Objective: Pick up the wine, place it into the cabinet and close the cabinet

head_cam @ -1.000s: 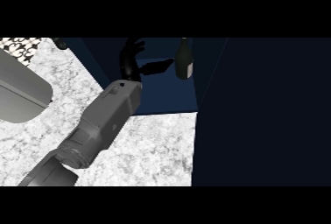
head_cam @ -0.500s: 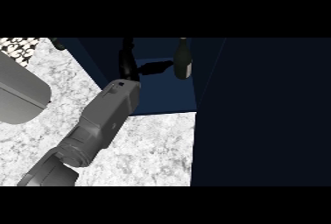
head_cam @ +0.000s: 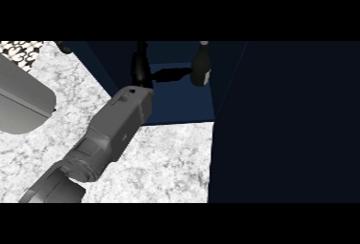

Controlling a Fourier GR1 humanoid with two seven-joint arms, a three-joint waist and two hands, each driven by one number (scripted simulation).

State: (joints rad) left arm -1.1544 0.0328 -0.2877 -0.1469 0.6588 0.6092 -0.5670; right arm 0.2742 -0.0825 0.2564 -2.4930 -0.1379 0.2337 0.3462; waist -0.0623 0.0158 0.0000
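The dark wine bottle stands upright inside the open dark-blue cabinet, toward its back right. My left hand is inside the cabinet just left of the bottle. It is open, fingers pointing away and thumb reaching toward the bottle, with its tip at the bottle's side. Its grey forearm runs down to the lower left over the counter. The right hand does not show.
The cabinet's open door is a broad dark panel filling the right side of the view. The marble counter lies in front of the cabinet. A large rounded grey object sits at the left edge.
The left hand has stayed beside the bottle, and its spread fingers have come together. The bottle stays standing in the cabinet.
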